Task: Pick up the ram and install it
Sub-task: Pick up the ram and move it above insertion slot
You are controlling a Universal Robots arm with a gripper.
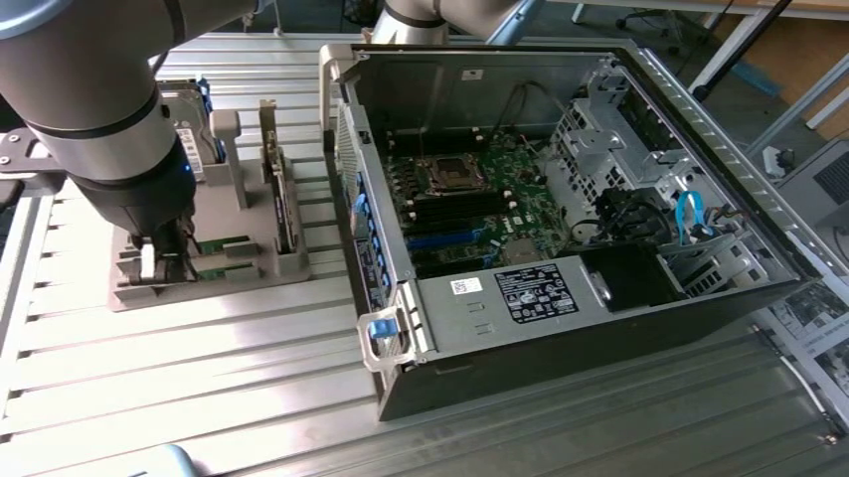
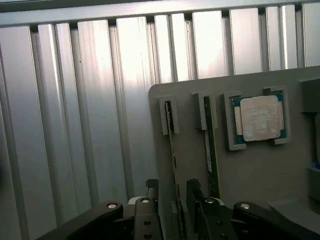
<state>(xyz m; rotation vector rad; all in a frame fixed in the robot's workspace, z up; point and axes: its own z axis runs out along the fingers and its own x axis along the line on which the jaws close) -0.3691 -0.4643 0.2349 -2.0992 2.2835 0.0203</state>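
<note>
1. Looking through the wrist view, you find the gripper (image 2: 173, 196) with its jaws part open, one dark finger (image 2: 152, 192) on each side of the ram (image 2: 172, 145).
2. You can see a sliver of grey between that stick and each finger, so nothing is clamped and nothing is lifted.
3. Your ram stands on edge in a slot of the grey fixture plate (image 2: 190, 165); it is the stick farther from the processor (image 2: 260, 117).
4. You have a second stick (image 2: 210, 150) just beside it, also on edge in its own slot, between the ram and the processor, which lies flat in a square pocket.
5. In the exterior view your arm (image 1: 93, 119) reaches down over the fixture at that view's left, with the gripper low among the upright parts held there.
6. You see the fixture resting on a ribbed aluminium table (image 1: 199, 388), just beside the open computer case (image 1: 558, 328) on the exterior view's right.
7. Inside the case the motherboard (image 1: 464, 189) lies exposed to you; the ram is not yet in it.
</note>
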